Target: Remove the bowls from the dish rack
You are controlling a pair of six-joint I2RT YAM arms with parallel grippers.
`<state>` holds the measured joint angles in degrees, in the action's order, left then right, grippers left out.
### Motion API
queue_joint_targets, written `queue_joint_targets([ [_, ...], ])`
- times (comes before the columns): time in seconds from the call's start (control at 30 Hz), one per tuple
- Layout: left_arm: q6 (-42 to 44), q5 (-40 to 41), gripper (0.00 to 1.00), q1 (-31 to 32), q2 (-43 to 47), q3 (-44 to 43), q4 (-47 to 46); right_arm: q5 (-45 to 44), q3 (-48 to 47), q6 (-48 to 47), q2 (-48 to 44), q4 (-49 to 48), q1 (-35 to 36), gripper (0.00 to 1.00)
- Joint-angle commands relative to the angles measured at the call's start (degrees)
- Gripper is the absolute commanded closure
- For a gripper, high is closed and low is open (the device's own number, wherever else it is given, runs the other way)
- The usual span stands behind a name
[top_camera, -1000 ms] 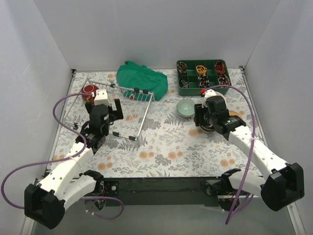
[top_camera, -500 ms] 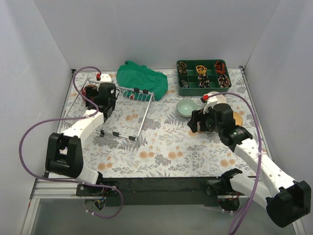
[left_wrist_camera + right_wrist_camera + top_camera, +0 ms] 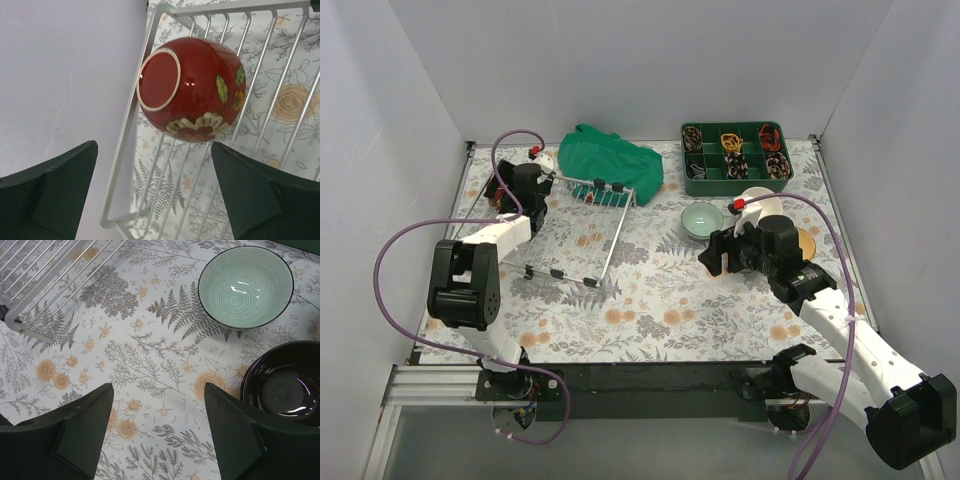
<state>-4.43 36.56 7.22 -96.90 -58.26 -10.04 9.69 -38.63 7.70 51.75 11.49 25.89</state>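
Bench (image 3: 650, 300) w/ floral cover, white walls round it. Rack (image 3: 575, 225) sits at far L of bench, near side tilted up a bit; its wires also show in L wrist view (image 3: 125, 150) and its corner in R wrist view (image 3: 50, 270). Green cloth (image 3: 610, 160) bunched just behind rack. Tray (image 3: 710, 188) of small items at far R, well apart from rack.

L arm reaches to rack's far L corner by the wall. L pincer (image 3: 155, 200) spread wide, nothing in it; fingers (image 3: 50, 185) either side of view, apart from the bowl. Red bowl (image 3: 192, 90) w/ floral marks lies in rack at that corner, tipped so foot ring faces the cam, resting on the wires next to rack's edge rail.

R arm over mid-R bench. R pincer (image 3: 157, 430) spread, empty, hangs above bare bench cover. Green bowl (image 3: 245, 286) upright on bench, out of rack, just in front of tray (image 3: 701, 218). Dark bowl (image 3: 282, 382) upright on bench just beside green bowl, on the near side; small gap between them. Pale bowl (image 3: 762, 200) near tray's front, beside R arm. Tan bowl (image 3: 806, 240) partly hidden behind R arm; can't tell if it touches the dark one.
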Motion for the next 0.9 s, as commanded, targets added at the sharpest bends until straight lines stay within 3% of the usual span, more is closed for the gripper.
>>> queue_joint_targets([
  [0.0,12.5,-4.1,0.02,-0.7,-1.1,-1.0,-5.9,1.8,0.1,-0.6,0.0,-3.0,0.1,0.19],
  [0.37,22.7,-4.9,0.02,-1.6,-8.3,-2.5,-8.1,1.9,0.4,-0.8,1.4,-2.9,0.3,0.19],
  [0.67,24.6,-5.4,0.02,-1.9,-11.0,-4.0,-7.4,2.0,0.4,-0.8,2.5,-3.0,0.2,0.18],
  [0.87,23.2,-7.1,0.02,-2.1,-12.2,-4.9,-1.0,2.3,0.7,-0.8,2.6,-3.3,0.2,0.18],
])
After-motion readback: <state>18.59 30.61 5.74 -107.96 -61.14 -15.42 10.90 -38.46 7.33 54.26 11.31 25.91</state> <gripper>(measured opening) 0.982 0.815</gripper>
